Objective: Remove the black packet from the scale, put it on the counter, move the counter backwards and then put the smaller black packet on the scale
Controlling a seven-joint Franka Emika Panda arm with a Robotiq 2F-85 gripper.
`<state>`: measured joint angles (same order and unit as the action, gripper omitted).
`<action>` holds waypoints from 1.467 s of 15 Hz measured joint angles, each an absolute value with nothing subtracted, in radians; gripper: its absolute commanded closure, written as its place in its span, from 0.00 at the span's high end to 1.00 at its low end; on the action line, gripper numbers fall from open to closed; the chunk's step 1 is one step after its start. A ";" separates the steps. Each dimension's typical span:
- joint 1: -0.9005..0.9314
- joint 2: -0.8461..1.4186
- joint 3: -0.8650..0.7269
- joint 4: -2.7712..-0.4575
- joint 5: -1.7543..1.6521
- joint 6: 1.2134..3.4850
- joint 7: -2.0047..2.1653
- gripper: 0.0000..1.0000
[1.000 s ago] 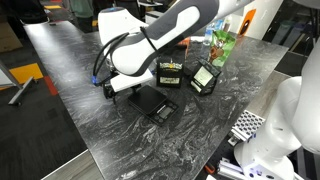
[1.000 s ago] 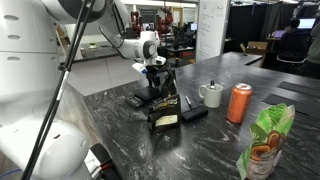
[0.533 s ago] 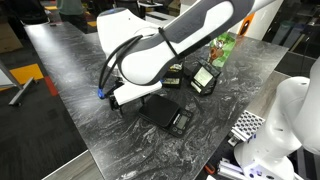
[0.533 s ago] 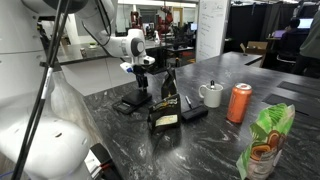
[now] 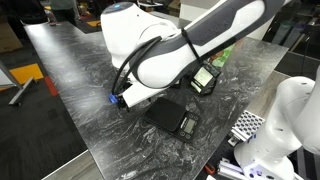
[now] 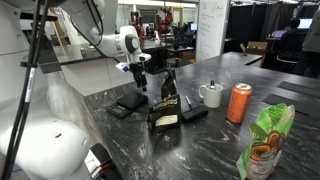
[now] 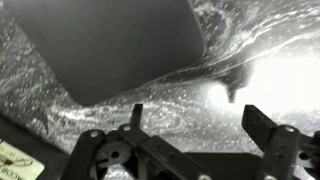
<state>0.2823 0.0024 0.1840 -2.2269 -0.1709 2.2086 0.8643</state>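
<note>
The gripper (image 7: 192, 118) is seen with its jaws spread wide and nothing held between them; only marbled counter (image 7: 260, 60) is shown in the gap. The scale (image 7: 110, 40) is found in the upper left of the wrist view, apart from the fingertips, its far end cut off by the top edge.

In an exterior view the scale (image 5: 168, 117) is laid flat on the counter, its long axis run from upper left to lower right and the display end turned to the lower right. There the gripper and the black packet are largely hidden by the white arm (image 5: 170, 50); only the smaller black packet (image 5: 205, 80) is glimpsed at the arm's right.

In an exterior view the gripper (image 6: 140, 84) is shown over the scale's far part, though contact cannot be judged, and the black packet (image 6: 165, 108) is stood upright just right of the scale, yellow label faced toward the camera.
</note>
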 measured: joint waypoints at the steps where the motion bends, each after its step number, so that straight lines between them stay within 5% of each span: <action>1: 0.275 -0.005 0.183 -2.222 -0.231 2.208 0.856 1.00; 10: 0.217 -0.137 0.176 -2.093 -0.296 2.186 0.491 1.00; 22: 0.150 -0.537 0.172 -2.191 -0.120 1.870 0.491 1.00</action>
<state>0.1500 -0.5372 0.1721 -2.1905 -0.1200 1.8698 0.4910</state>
